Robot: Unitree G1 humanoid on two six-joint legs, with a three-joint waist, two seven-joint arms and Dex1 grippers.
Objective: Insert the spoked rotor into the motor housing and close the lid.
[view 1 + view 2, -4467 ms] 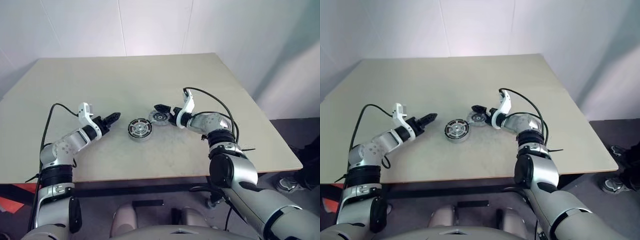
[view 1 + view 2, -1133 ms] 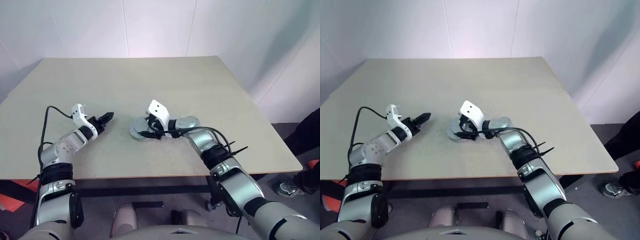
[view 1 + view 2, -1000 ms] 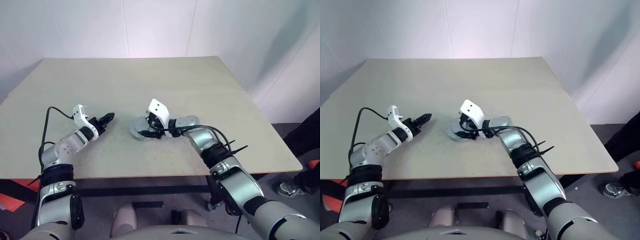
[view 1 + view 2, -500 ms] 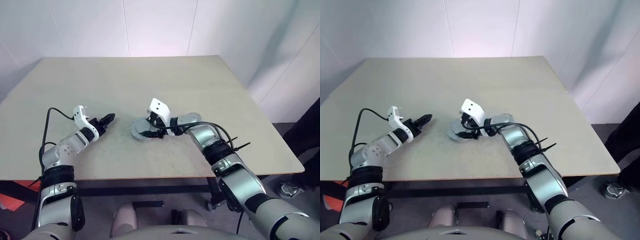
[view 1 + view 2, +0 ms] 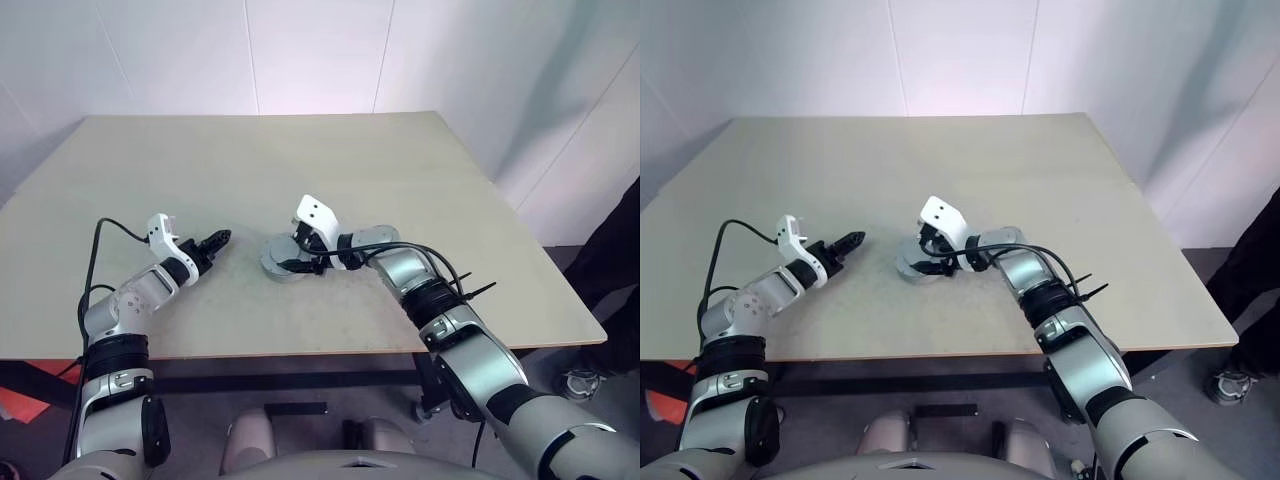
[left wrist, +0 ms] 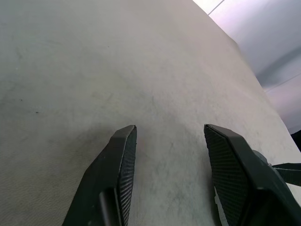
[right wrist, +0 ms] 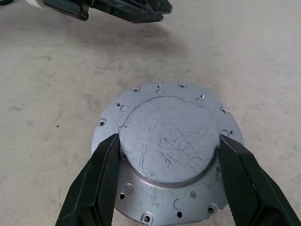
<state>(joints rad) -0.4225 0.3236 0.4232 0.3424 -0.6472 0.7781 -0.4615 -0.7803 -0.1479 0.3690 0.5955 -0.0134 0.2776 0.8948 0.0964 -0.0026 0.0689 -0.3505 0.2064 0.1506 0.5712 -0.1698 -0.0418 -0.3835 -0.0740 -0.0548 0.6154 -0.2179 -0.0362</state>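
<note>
Beige table (image 5: 420, 170) carries the whole job: R arm reaches in across the middle w/ right gripper (image 7: 164, 146) set over the lid (image 7: 169, 136), fingers (image 7: 96, 181) spread wide and pressed to either side of its raised centre, so it's clamped on that grey disc. Lid lies flat near table centre, covering what's under it – motor housing and spoked rotor can't be made out. Left gripper (image 5: 216, 240) hovers near the lid's left, well clear of it, fingers (image 6: 117, 165) apart w/ nothing btwn them, just bare tabletop.
</note>
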